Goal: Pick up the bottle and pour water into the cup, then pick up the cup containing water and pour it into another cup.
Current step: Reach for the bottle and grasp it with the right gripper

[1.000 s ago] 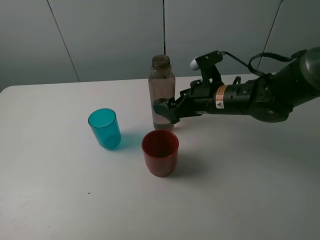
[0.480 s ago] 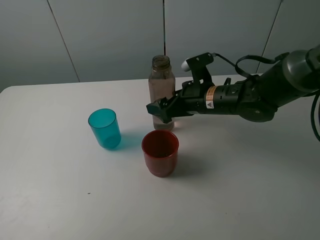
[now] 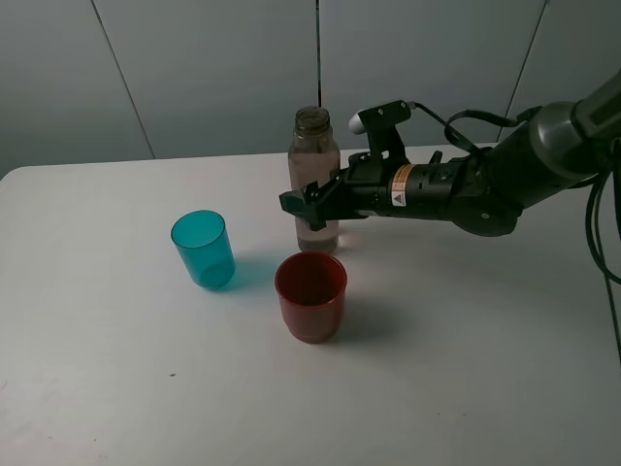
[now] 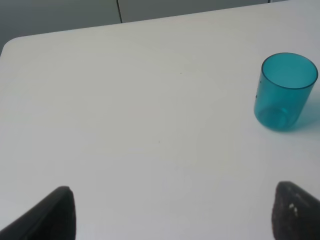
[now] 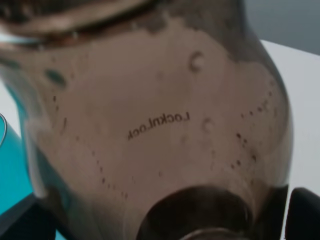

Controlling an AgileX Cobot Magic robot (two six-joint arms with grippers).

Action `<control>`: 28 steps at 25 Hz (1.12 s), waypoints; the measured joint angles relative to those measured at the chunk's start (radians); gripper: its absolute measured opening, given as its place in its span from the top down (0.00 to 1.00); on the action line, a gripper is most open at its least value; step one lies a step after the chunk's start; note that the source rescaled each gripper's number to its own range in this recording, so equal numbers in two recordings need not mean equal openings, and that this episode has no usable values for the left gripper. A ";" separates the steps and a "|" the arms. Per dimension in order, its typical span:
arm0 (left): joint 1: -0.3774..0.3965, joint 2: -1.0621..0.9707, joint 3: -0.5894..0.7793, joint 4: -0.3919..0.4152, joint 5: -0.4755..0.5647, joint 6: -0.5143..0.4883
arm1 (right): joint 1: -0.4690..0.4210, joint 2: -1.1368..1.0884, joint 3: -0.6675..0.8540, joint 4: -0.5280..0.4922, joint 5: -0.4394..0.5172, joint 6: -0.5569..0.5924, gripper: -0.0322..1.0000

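Observation:
The bottle stands upright at the back middle of the table, with water in it. My right gripper is open, with one finger on each side of the bottle's lower body. The right wrist view is filled by the bottle, with fingertips at its sides. The teal cup stands to the left of the bottle. The red cup stands in front of the bottle. My left gripper is open and empty over bare table, with the teal cup ahead of it. The left arm is out of the exterior high view.
The white table runs to a grey panelled wall at the back. The right arm's black forearm stretches in from the right, above the tabletop.
My right gripper has moved slightly left, staying around the bottle's lower body. The bottle and both cups have stayed in place.

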 joint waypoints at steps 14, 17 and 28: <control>0.000 0.000 0.000 0.000 0.000 0.000 | 0.029 0.046 -0.030 0.064 -0.011 -0.043 0.00; 0.000 0.000 0.000 0.000 0.000 0.000 | 0.029 0.046 -0.030 0.066 -0.015 -0.046 0.00; 0.000 0.000 0.000 0.000 0.000 0.000 | 0.031 0.046 -0.030 0.071 -0.018 -0.110 0.93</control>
